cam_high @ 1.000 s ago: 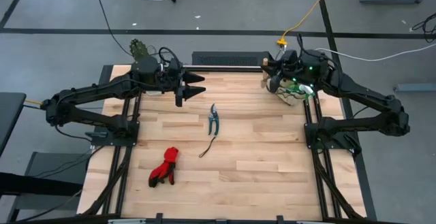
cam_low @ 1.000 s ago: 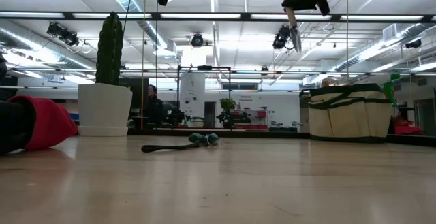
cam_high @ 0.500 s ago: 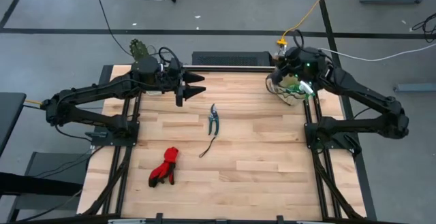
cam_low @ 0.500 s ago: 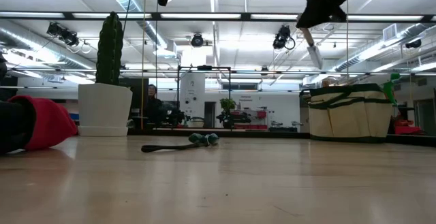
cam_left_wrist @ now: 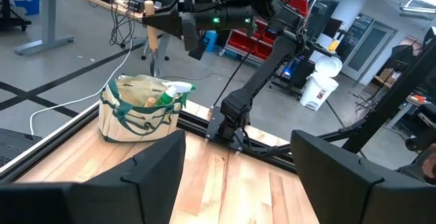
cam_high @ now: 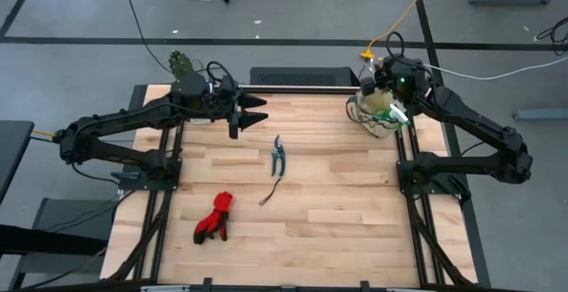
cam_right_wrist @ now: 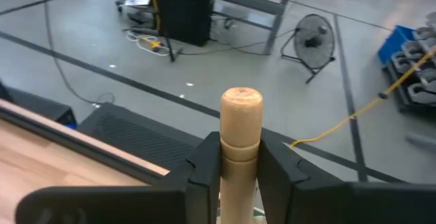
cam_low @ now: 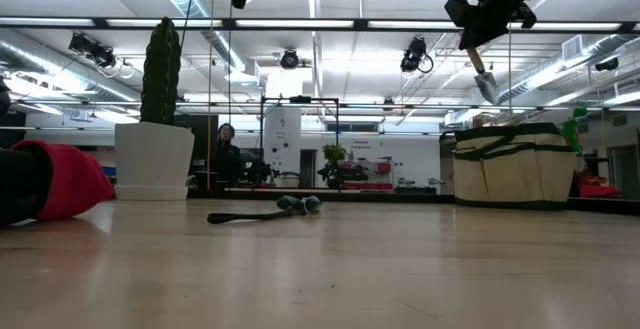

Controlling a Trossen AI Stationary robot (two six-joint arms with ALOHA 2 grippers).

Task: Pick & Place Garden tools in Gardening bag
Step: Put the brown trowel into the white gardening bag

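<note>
My right gripper [cam_right_wrist: 240, 178] is shut on the wooden-handled trowel [cam_low: 482, 73], which hangs above the beige gardening bag [cam_low: 514, 165] at the table's far right corner [cam_high: 380, 116]. A green sprayer [cam_left_wrist: 174, 88] sticks out of the bag. The pruning shears [cam_high: 278, 154] and the thin dark cord [cam_high: 269, 193] lie mid-table. The red gloves [cam_high: 214, 217] lie nearer the front left. My left gripper [cam_high: 259, 110] hovers open over the far left part of the table, touching nothing. My right gripper pinches the trowel's wooden handle [cam_right_wrist: 240, 149] between its two fingers, a little below the rounded free end [cam_right_wrist: 242, 99]. The fingers lie across the handle. The trowel hangs clear above the bag, its metal blade [cam_low: 487, 87] pointing down and slightly tilted.
A white pot with a green cactus [cam_low: 156, 149] stands at the far left corner [cam_high: 182, 62]. A dark box [cam_high: 297, 77] lies along the far edge. Bare wood lies between the shears and the bag.
My right gripper has swung toward the table's far right corner and turned, staying shut on the trowel. The trowel's blade has travelled rightward and lower, from beside the bag to above its opening.
</note>
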